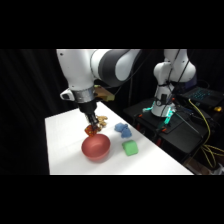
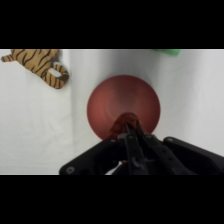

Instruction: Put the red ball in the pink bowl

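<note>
your white worktop point(image 1: 65, 145) carries everything, with the arm reaching down over its middle from above. the pink bowl point(image 1: 96, 147) is the largest item, sitting open side up near the worktop's front edge. in the side view a green block point(image 1: 130, 147) lies just beside the bowl toward the right edge, a blue object point(image 1: 122, 130) lies behind that, and a tan toy point(image 1: 101, 120) shows partly behind the pincer.

your pincer point(image 1: 91, 129) hangs just above the bowl's back rim, clamped on the red ball point(image 1: 90, 130). it looks held there so the ball can drop straight into the bowl, so the carry seems nearly done and the release not yet made.

the wrist view shows what the side view hides: the bowl's hollow point(image 2: 123, 104) lies directly beneath, and the ball point(image 2: 126, 123) sits between the black fingers over the bowl's near part, not its centre. it also reveals the tan toy as a striped tiger point(image 2: 40, 64), well apart from the bowl. only the side view shows the blue object and the ball's height above the rim.
</note>
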### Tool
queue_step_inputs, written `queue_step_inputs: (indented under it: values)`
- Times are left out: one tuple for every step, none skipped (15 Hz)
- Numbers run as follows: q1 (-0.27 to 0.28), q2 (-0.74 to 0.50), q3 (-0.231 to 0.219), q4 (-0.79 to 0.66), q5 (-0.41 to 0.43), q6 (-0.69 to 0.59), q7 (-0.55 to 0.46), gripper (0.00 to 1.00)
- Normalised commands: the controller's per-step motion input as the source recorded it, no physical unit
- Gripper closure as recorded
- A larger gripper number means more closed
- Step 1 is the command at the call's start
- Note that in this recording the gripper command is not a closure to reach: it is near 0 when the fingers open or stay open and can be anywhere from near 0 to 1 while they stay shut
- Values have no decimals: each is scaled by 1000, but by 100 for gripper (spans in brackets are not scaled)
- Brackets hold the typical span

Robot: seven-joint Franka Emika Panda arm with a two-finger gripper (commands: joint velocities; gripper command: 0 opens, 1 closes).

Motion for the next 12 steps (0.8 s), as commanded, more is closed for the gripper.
queue_step_inputs:
  values:
    - [-77,58,25,3,48,148,-55,8]
    - [-82,87,31,-13,82,190,-74,8]
    - [-81,97,35,-23,107,213,-72,8]
    - [-87,99,44,-29,134,221,-95,8]
    - [-91,93,50,-36,152,239,-112,8]
    - [-96,83,57,-42,167,258,-132,10]
    - [-101,82,63,-28,171,254,-159,11]
    - [-102,71,68,-13,179,227,-172,11]
    - [-102,53,66,-19,176,221,-170,14]
    - [-102,34,68,-18,172,192,-177,14]
    - [-102,18,73,-23,169,148,-192,13]
    - [-89,1,67,-18,140,107,-181,0]
